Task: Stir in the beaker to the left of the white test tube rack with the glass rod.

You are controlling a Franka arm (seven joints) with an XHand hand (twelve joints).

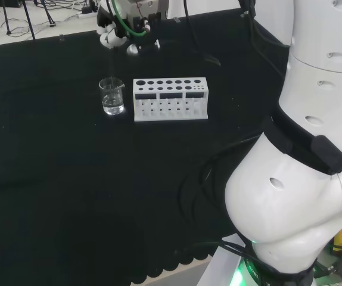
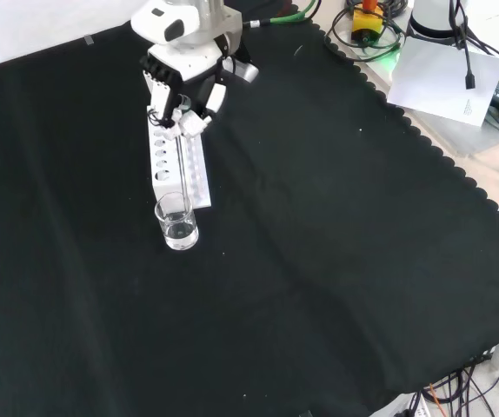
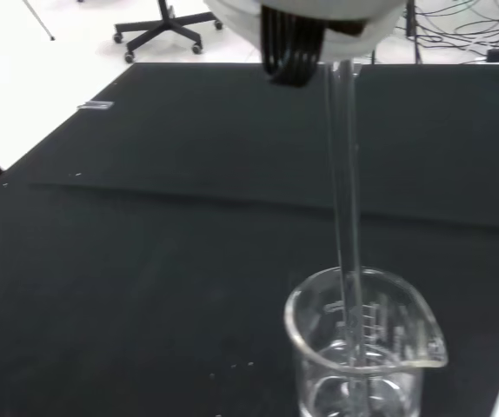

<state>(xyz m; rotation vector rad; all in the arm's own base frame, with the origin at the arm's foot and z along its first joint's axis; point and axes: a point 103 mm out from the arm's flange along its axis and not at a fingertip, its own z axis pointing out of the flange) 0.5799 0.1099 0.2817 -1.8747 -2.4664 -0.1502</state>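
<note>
I see the hand [image 2: 182,94] with fingers curled, pinching the upper end of the glass rod [image 3: 345,217]. The rod's long axis runs near vertical, tip pointing down into the beaker [image 1: 112,96]; in the wrist view its lower end sits inside the rim, in clear liquid. The beaker stands upright on the black cloth [image 2: 336,243], just beside the short left end of the white test tube rack [image 1: 170,98] in the head view, toward the cloth's far edge.
</note>
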